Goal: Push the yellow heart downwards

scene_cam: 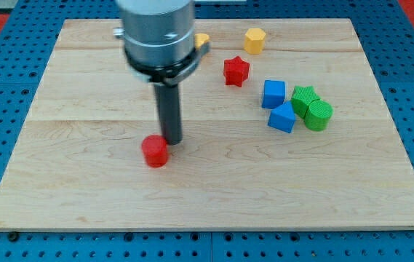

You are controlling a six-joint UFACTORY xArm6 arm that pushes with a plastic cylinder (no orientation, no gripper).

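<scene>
The yellow heart (202,39) is mostly hidden behind the arm's body near the view's top; only a small yellow edge shows. My tip (172,141) rests on the wooden board (83,182), far below the heart and just up-right of a red cylinder-like block (155,152), touching or nearly touching it.
A yellow hexagonal block (255,41) lies at the top. A red star (236,70) sits below it. To the right are two blue blocks (273,94) (281,117) and two green blocks (304,97) (318,115), clustered together.
</scene>
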